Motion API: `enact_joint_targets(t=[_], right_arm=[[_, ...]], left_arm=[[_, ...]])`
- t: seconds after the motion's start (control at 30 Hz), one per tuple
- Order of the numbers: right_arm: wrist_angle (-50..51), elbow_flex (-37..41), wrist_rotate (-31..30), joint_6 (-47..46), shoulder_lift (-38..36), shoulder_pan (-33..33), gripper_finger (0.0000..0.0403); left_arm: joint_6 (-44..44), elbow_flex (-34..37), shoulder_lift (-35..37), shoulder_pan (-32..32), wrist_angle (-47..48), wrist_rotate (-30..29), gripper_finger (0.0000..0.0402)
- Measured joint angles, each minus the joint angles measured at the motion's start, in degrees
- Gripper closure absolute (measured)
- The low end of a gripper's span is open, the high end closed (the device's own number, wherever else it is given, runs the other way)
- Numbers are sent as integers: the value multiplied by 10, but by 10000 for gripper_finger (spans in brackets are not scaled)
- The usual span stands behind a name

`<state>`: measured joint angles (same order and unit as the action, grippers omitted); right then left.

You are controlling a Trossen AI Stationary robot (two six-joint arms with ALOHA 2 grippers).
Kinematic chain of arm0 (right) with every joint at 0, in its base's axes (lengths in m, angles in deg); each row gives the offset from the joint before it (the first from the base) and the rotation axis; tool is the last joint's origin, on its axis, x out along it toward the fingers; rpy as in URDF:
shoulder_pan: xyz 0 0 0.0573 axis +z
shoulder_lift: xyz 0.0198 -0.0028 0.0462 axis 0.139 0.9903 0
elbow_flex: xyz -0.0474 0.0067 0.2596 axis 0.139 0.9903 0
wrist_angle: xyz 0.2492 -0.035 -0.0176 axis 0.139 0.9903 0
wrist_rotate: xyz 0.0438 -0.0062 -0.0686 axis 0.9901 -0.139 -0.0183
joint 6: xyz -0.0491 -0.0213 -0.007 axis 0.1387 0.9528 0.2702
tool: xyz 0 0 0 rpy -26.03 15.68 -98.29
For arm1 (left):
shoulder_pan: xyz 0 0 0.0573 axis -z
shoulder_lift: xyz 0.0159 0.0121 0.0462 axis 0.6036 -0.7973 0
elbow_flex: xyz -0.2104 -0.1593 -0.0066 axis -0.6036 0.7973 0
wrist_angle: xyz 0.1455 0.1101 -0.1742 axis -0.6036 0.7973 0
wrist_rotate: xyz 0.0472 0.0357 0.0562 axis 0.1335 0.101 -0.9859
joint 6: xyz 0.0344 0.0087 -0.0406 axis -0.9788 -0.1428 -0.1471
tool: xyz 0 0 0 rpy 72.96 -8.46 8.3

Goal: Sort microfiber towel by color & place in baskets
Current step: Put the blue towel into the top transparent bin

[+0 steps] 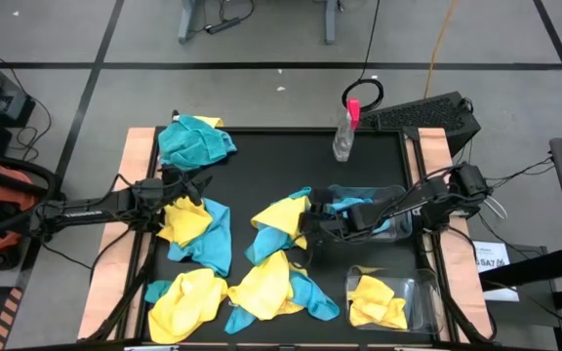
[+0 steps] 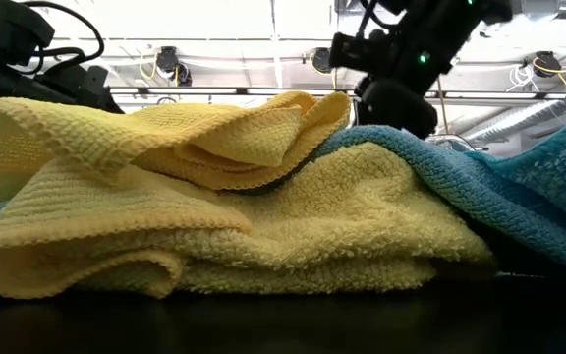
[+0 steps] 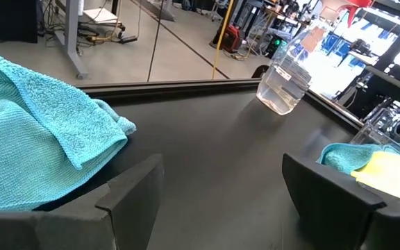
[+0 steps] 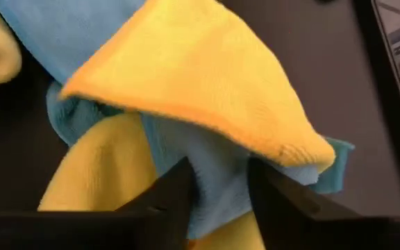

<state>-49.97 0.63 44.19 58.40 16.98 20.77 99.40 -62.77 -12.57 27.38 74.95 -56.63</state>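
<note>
Microfiber towels, yellow and teal, lie in loose heaps on the black table mat (image 1: 271, 166). Taking the spray bottle (image 1: 345, 134) with its pink top as the landmark: 1 teal towel (image 1: 193, 141) lies well to its left, near the mat's far edge, with a yellow towel showing from behind it; the mixed pile of yellow and teal towels (image 1: 261, 263) spreads across the mat nearer the front than the bottle. 2 clear baskets sit on the bottle's side of the mat, both nearer the front: the closer one (image 1: 379, 210) holds teal cloth, the farther one (image 1: 393, 297) holds a yellow towel (image 1: 377, 302). No writing on the baskets or the bottle can be read.

The right gripper (image 1: 305, 232) reaches past the teal basket into the pile, its fingers (image 4: 176, 191) narrowed around a fold of teal cloth (image 4: 214, 173) under a yellow towel (image 4: 207, 90). The left gripper (image 1: 195, 182) hovers beside the far teal towel, jaws spread wide, holding nothing.
</note>
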Motion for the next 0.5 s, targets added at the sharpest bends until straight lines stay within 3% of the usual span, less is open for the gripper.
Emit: enact_joint_targets(t=[0.13, 0.3, 0.5], right_arm=[[21, -26, 1, 27, 0, 0, 387], [78, -83, -8, 47, -2, -5, 397], [193, -193, -88, 82, -3, -4, 401]], left_arm=[[0, 0, 0, 0, 0, 0, 103], [0, 0, 0, 0, 0, 0, 103], [0, 0, 0, 0, 0, 0, 103]])
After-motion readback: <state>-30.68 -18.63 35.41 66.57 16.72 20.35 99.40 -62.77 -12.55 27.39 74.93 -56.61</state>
